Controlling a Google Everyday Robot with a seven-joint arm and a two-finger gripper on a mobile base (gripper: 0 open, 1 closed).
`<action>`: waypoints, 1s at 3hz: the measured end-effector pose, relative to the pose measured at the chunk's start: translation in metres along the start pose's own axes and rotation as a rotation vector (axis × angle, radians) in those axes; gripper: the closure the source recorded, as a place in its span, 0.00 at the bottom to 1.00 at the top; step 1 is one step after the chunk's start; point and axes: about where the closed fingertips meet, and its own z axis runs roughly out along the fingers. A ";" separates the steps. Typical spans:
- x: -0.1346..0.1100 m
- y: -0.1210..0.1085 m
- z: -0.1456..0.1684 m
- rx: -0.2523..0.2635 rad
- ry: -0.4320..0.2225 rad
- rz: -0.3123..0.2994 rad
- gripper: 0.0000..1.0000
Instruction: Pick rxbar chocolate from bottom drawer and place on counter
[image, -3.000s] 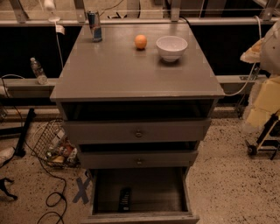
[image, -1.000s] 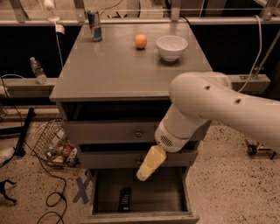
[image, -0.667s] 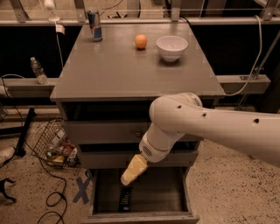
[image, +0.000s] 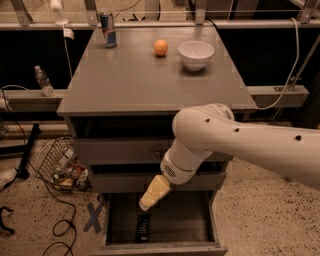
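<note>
- My gripper (image: 146, 201) hangs in front of the drawers, just over the open bottom drawer (image: 213, 222). It points down and to the left.
- I cannot tell if my gripper is clenched or let go. It is not on anything.
- The rxbar chocolate (image: 143, 227) lies flat on the floor of the bottom drawer, near the front and a bit left of the middle. It is right below my gripper but not touching it.
- The bottom drawer is pulled out. It is dark inside.
- My big white arm (image: 240, 140) comes in from the right and covers part of the two drawers above.
- The counter (image: 145, 85) is the flat grey top. At its far side stand a blue and silver can (image: 107, 30), an orange ball-shaped fruit (image: 160, 47) and a white bowl (image: 196, 53). The fruit is between the can and the bowl.
- On the floor to the left sits a wire basket (image: 59, 162) with stuff in it.
- A blue X of tape (image: 94, 217) is on the floor by the bottom drawer.
</note>
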 end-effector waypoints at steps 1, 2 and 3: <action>-0.002 -0.004 0.009 0.017 0.013 0.033 0.00; -0.011 -0.039 0.081 0.056 0.056 0.207 0.00; -0.011 -0.061 0.126 0.079 0.067 0.330 0.00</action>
